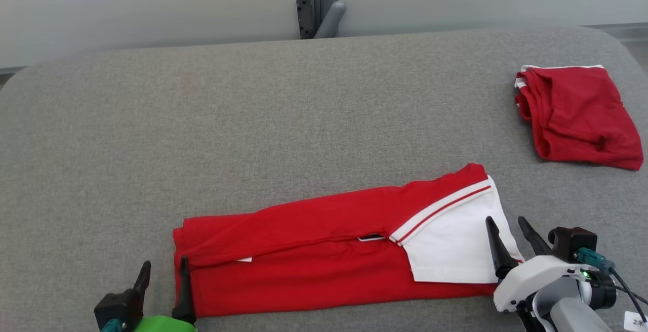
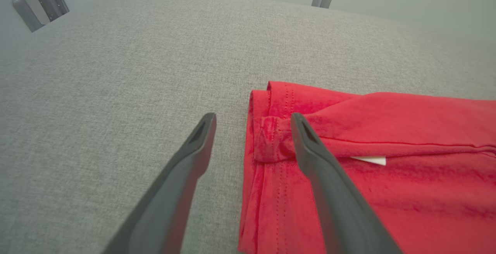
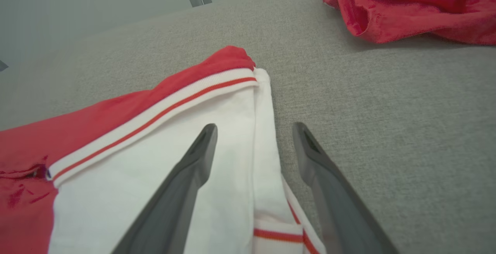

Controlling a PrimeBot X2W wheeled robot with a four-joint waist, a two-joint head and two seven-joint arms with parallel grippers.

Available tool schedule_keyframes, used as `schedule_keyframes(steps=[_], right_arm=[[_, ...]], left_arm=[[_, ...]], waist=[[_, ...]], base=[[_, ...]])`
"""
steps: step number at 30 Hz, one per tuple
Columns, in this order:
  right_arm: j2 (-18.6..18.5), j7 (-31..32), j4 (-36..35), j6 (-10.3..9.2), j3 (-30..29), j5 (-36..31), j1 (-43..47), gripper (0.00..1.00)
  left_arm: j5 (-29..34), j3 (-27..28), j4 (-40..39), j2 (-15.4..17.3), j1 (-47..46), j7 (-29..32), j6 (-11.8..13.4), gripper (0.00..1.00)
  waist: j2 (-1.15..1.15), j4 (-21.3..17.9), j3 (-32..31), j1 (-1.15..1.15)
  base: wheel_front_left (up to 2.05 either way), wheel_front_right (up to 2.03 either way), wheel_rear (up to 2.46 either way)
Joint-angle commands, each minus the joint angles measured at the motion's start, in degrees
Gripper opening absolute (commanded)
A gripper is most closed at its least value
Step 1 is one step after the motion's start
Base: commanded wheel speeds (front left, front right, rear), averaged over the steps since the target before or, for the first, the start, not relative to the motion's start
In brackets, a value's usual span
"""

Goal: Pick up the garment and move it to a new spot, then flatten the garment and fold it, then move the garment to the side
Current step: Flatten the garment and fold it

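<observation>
The garment [image 1: 314,251] is a red shirt with a white, red-striped sleeve and collar end, lying folded into a long band near the table's front edge. My left gripper [image 1: 163,266] stands open at its left end, one finger over the red hem [image 2: 271,130], the other over bare cloth-covered table. At the right end, my right gripper [image 1: 509,223] is open too, straddling the edge of the white sleeve [image 3: 232,130]. Neither holds anything.
A second red garment [image 1: 577,117] lies folded at the table's far right; it also appears at the top of the right wrist view [image 3: 410,6]. The grey fabric table [image 1: 283,119] stretches wide behind the shirt. A grey metal post [image 1: 316,3] stands beyond the far edge.
</observation>
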Motion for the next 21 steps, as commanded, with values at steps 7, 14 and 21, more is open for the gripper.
schedule_keyframes(steps=[7,14,21], right_arm=[[-0.5,1.1,9.0,0.0,3.4,2.2,-5.8,1.0],[0.6,2.7,14.6,0.09,9.2,5.9,-7.2,1.0],[-1.2,1.9,14.0,0.08,16.4,12.0,-8.1,0.0]], left_arm=[[0.1,-1.9,-0.8,0.1,-2.0,0.0,0.8,1.0],[0.4,-1.7,-0.6,0.1,-1.9,0.0,0.8,1.0],[0.2,-2.0,-0.5,0.1,-2.0,0.0,0.6,1.0]], waist=[[0.0,2.7,3.4,0.0],[0.0,3.6,3.6,0.0],[0.0,3.5,3.8,0.0]], base=[[0.0,0.0,0.0],[0.0,0.0,0.0],[0.0,0.0,0.0]])
